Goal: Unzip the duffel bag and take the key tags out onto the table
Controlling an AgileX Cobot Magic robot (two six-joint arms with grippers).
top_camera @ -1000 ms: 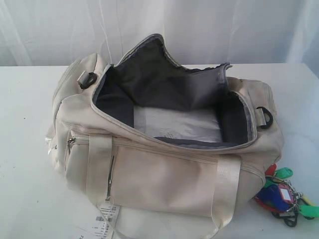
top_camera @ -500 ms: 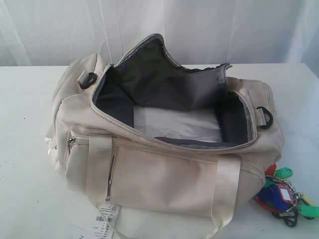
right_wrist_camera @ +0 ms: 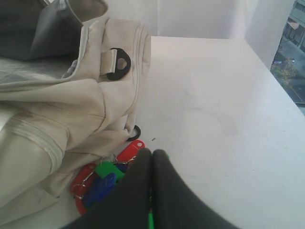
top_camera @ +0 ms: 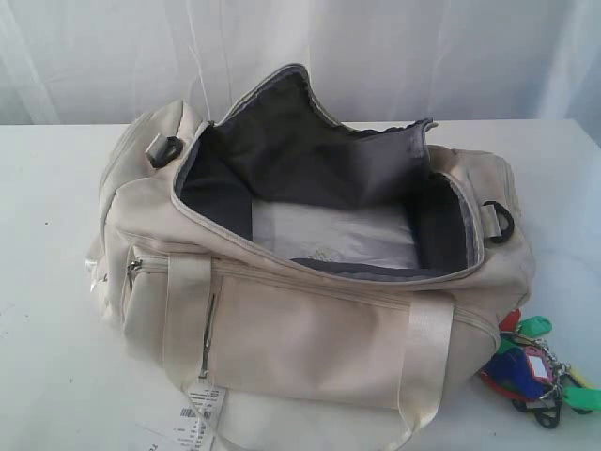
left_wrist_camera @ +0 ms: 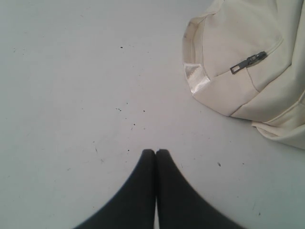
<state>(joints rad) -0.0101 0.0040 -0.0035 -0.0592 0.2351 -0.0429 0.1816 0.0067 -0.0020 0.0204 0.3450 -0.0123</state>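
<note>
The cream duffel bag (top_camera: 310,310) lies in the middle of the white table (top_camera: 47,376), its main zip wide open and the dark grey lining (top_camera: 300,160) showing. The key tags (top_camera: 535,371) lie on the table by the bag's right end, a bunch of red, green and blue tags (right_wrist_camera: 102,179). My right gripper (right_wrist_camera: 153,152) is shut, its tips above the bunch with nothing between them. My left gripper (left_wrist_camera: 156,151) is shut over bare table, apart from the bag's end pocket (left_wrist_camera: 243,62). Neither gripper shows in the exterior view.
A white barcode hangtag (top_camera: 199,413) hangs at the bag's front near the table edge. Black D-rings (top_camera: 499,222) sit at both bag ends. A white curtain (top_camera: 423,47) runs behind the table. The table's right edge (right_wrist_camera: 281,90) lies beyond the tags.
</note>
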